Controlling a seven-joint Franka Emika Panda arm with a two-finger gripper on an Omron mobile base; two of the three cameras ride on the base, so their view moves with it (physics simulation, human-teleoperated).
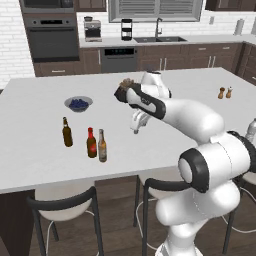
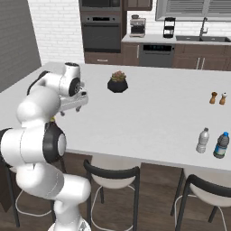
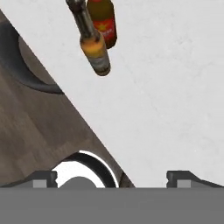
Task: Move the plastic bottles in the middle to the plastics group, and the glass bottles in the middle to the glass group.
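I see the amber bottle [image 1: 102, 145] standing just beside the red-necked bottle [image 1: 91, 142], near the front edge of the surface [image 1: 45, 150], with the dark bottle [image 1: 67, 132] a little further left; I judge the glass side sorted. On the far right of the surface the whitish bottle [image 2: 203, 140] and the blue-label bottle [image 2: 221, 145] stand close together, near that edge; whether any plastic bottle remains to be moved I cannot tell from these views. Main risk from here: the amber bottle is slim, tall and close to its neighbour, so a low sideways swing of the arm would tip it into the red-necked bottle or off the front edge. In the hand view both bottles [image 3: 96, 50] [image 3: 103, 22] lie near the top, close to the surface edge, which confirms the small margin. I would raise the arm before any travel. A second risk is the plant pot [image 2: 117, 83] behind the arm, which a wide swing could clip. A base move could also bring the stools [image 1: 65, 205] into contact. The end effector [image 1: 136, 121] hangs above bare surface, to the right of the glass group and apart from it. Its jaws stand wide, the fingertips [image 3: 43, 178] far apart at the bottom of the hand view, with nothing between them and nothing touched.
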